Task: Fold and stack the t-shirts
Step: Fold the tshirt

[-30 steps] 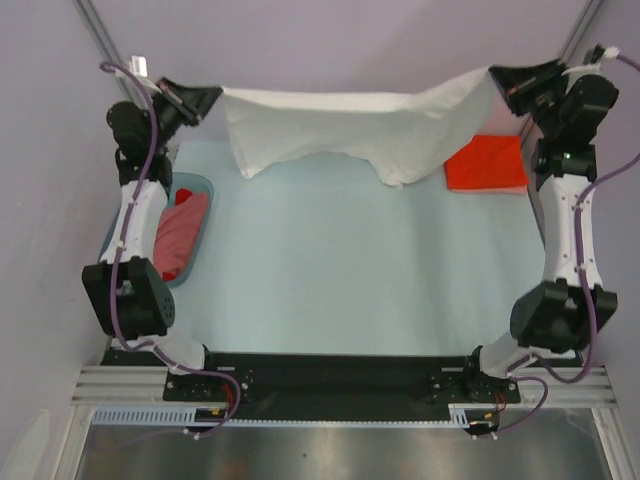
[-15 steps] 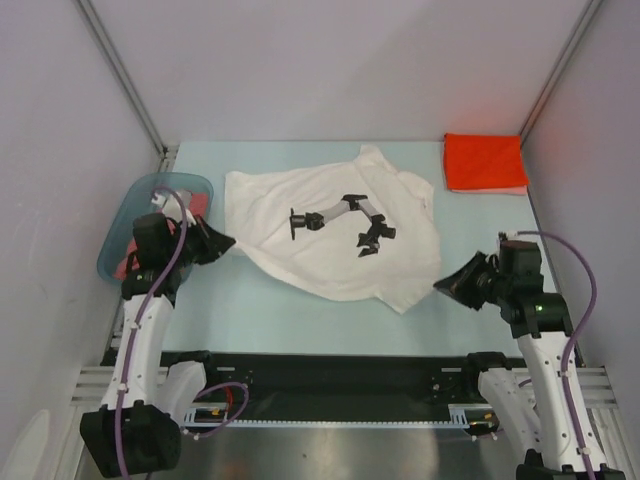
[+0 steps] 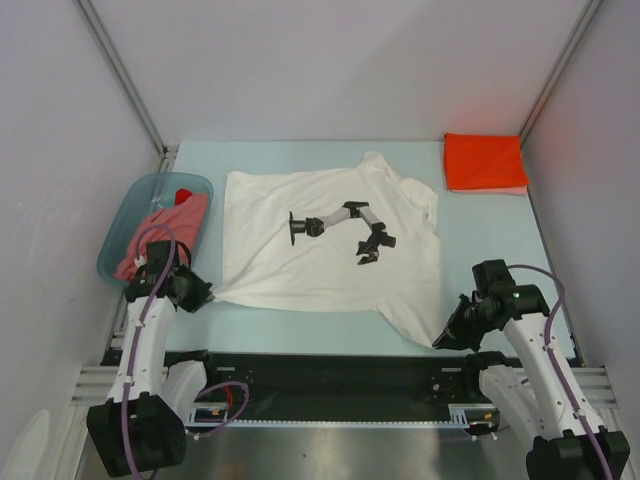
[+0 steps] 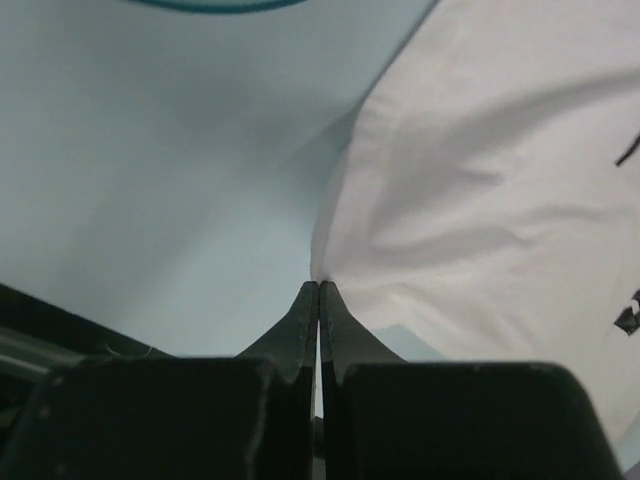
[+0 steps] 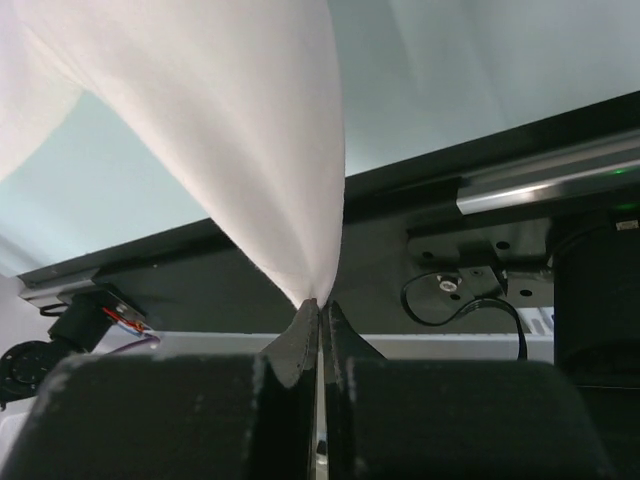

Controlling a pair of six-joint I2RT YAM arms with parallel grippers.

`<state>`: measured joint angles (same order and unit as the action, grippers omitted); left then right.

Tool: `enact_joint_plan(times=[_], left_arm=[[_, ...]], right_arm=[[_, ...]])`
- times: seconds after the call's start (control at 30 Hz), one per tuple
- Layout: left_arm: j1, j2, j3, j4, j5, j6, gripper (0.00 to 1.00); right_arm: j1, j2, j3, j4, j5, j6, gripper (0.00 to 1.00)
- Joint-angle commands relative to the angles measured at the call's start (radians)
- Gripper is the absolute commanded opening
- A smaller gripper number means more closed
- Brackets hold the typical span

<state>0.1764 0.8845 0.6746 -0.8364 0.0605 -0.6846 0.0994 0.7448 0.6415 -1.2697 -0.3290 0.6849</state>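
Dragged toward 6 o'clock, white printed t-shirt [image 3: 330, 250] lies flat; left jaw clamps hem corner, right jaw sleeve end; overpulling could slide it off bench [image 3: 300, 335]

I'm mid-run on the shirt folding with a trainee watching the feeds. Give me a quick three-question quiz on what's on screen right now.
1. True or false: the left gripper and the right gripper are each shut on the near edge of the white t-shirt.
2. Where is the folded orange-red t-shirt? A) at the far right corner of the table; B) hanging from the left gripper; C) under the white t-shirt.
3. Short answer: what holds the salmon-pink and red cloth on the left?

Key: 1 true. 2 A. 3 the blue-grey basin.
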Motion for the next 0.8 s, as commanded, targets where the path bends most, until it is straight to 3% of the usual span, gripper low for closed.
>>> enact_joint_plan(times=[0.0, 0.17, 0.37, 0.47, 0.5, 0.53, 0.6, 0.63, 0.67, 0.77], left_arm=[[0.035, -0.009, -0.032, -0.085, -0.099, -0.121, 0.0], [0.078, 0.021, -0.012, -0.155, -0.192, -0.176, 0.0], [0.127, 0.068, -0.026, -0.155, -0.174, -0.233, 0.03], [0.152, 0.082, -0.069, -0.129, -0.145, -0.248, 0.29], [0.156, 0.088, -0.087, -0.125, -0.131, -0.253, 0.5], [0.156, 0.093, -0.089, -0.121, -0.123, -0.26, 0.63], [0.156, 0.108, -0.092, -0.116, -0.103, -0.257, 0.78], [0.155, 0.11, -0.087, -0.118, -0.108, -0.256, 0.82], [0.155, 0.114, -0.069, -0.119, -0.114, -0.242, 0.83], [0.144, 0.136, -0.02, -0.132, -0.145, -0.208, 0.84]], right_arm=[[0.028, 0.033, 0.037, -0.046, 0.007, -0.007, 0.0], [0.031, 0.054, 0.044, -0.057, 0.015, 0.005, 0.0], [0.029, 0.122, 0.037, -0.02, 0.025, 0.033, 0.0], [0.022, 0.182, 0.064, 0.013, 0.037, 0.027, 0.0], [0.016, 0.201, 0.102, 0.018, 0.042, 0.003, 0.02], [0.01, 0.249, 0.136, 0.018, 0.053, -0.007, 0.13], [0.005, 0.29, 0.206, 0.024, 0.103, -0.039, 0.29], [0.005, 0.306, 0.272, 0.032, 0.12, -0.063, 0.36], [0.003, 0.33, 0.294, 0.065, 0.146, -0.076, 0.53], [-0.01, 0.401, 0.378, 0.178, 0.179, -0.143, 0.72]])
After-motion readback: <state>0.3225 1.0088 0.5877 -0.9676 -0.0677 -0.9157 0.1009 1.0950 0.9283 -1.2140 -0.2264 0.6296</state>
